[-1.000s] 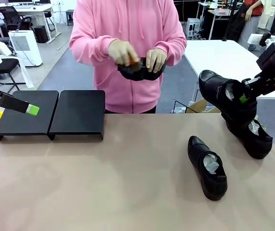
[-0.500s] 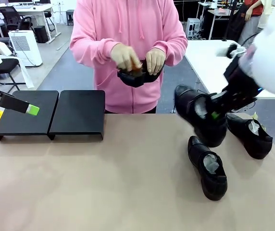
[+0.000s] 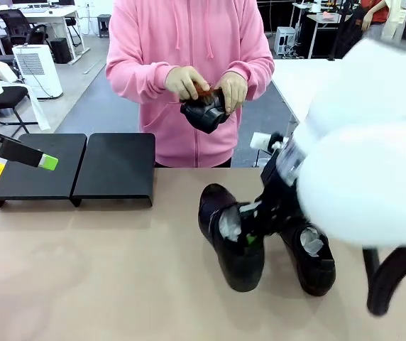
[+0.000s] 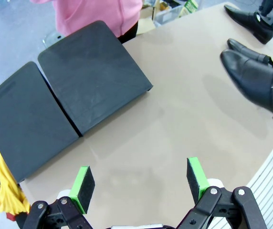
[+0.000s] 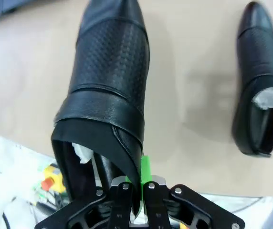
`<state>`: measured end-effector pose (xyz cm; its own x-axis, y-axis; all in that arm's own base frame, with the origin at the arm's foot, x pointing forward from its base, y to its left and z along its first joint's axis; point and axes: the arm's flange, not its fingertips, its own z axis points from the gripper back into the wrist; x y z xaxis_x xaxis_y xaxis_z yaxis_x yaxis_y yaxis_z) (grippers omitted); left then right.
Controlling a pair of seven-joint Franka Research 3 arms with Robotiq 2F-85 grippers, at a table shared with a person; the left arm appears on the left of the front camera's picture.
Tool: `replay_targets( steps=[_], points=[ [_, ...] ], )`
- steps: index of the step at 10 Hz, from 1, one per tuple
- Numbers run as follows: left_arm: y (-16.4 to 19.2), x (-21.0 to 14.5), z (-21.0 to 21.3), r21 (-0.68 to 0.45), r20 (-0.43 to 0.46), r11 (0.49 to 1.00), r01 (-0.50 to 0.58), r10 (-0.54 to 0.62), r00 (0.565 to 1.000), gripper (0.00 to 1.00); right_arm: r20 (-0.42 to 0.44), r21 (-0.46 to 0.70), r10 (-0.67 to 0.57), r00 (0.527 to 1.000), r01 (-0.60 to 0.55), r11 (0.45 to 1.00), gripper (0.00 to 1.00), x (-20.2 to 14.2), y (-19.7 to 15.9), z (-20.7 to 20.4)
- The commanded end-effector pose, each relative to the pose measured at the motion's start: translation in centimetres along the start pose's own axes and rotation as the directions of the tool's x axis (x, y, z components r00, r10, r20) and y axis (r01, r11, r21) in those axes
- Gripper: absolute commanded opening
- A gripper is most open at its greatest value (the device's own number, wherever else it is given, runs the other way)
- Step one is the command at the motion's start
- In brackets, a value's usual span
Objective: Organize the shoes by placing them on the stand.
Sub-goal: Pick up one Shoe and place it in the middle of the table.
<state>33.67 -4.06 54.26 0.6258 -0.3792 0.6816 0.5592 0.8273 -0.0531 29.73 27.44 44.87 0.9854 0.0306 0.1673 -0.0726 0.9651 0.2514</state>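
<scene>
My right gripper (image 3: 250, 236) is shut on the heel collar of a black shoe (image 3: 230, 241), toe down over the table's middle. In the right wrist view this shoe (image 5: 110, 81) hangs from the gripper (image 5: 141, 182), white paper inside it. A second shoe (image 3: 311, 260) lies just to its right on the table, its paper showing (image 5: 258, 95). A third shoe (image 4: 248, 19) lies farther off. The person holds another shoe (image 3: 204, 110) at chest height. The stand (image 3: 114, 170), two black platforms side by side, sits at the back left. My left gripper (image 4: 139, 179) hovers open near it.
A small brown brush (image 3: 201, 91) is in the person's hand against the held shoe. My right arm's white body (image 3: 359, 156) blocks the table's right side in the front view. Bare tan tabletop (image 3: 103, 270) lies between the stand and the shoes.
My right arm has swung left and down, carrying its shoe from the table's right edge to the middle. The person has turned the shoe in their hands. My left arm has stayed still.
</scene>
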Motion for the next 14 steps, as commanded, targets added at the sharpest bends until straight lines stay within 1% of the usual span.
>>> replay_targets(
  steps=[1,2,4,5,6,8,9,11,13,14],
  points=[
    [0.1,0.0,0.1,-0.001,-0.001,1.0,0.007,-0.007,1.0,1.0,0.094,0.034,-0.117,0.989,0.114,0.993,0.0,0.5,1.2,-3.1],
    [0.1,0.0,0.1,-0.001,-0.001,1.0,0.007,-0.007,1.0,1.0,0.141,0.053,-0.161,0.977,0.155,0.986,0.0,0.0,1.7,-4.4],
    [0.1,0.0,0.1,-0.001,-0.001,1.0,0.007,-0.007,1.0,1.0,0.164,0.039,-0.205,0.965,0.201,0.979,0.0,-0.6,2.3,-7.1],
    [0.1,0.0,0.1,-0.001,-0.001,1.0,0.007,-0.007,1.0,1.0,0.14,0.023,-0.191,0.972,0.19,0.982,0.01,-0.6,2.3,-8.4],
    [0.1,0.0,0.1,-0.001,-0.001,1.0,0.007,-0.007,1.0,1.0,0.108,0.018,-0.177,0.978,0.176,0.984,0.05,-0.7,2.3,-9.4],
    [0.1,0.0,0.1,-0.001,-0.001,1.0,0.007,-0.007,1.0,1.0,0.07,0.0,-0.138,0.988,0.138,0.99,0.15,-0.9,2.2,-10.6],
    [0.1,0.0,0.1,-0.001,-0.001,1.0,0.007,-0.007,1.0,1.0,0.05,-0.001,-0.136,0.989,0.136,0.991,0.26,-1.1,2.2,-10.9],
    [0.1,0.0,0.1,-0.001,-0.001,1.0,0.007,-0.007,1.0,1.0,0.052,0.007,-0.134,0.99,0.134,0.991,0.56,-1.1,1.8,-10.6],
    [0.1,0.0,0.1,-0.001,-0.001,1.0,0.007,-0.007,1.0,1.0,0.052,0.018,-0.135,0.99,0.134,0.991,0.88,-1.1,1.2,-9.0],
    [0.1,0.0,0.1,-0.001,-0.001,1.0,0.007,-0.007,1.0,1.0,0.044,0.028,-0.125,0.991,0.124,0.992,1.0,-0.5,0.5,-6.9]
  ],
)
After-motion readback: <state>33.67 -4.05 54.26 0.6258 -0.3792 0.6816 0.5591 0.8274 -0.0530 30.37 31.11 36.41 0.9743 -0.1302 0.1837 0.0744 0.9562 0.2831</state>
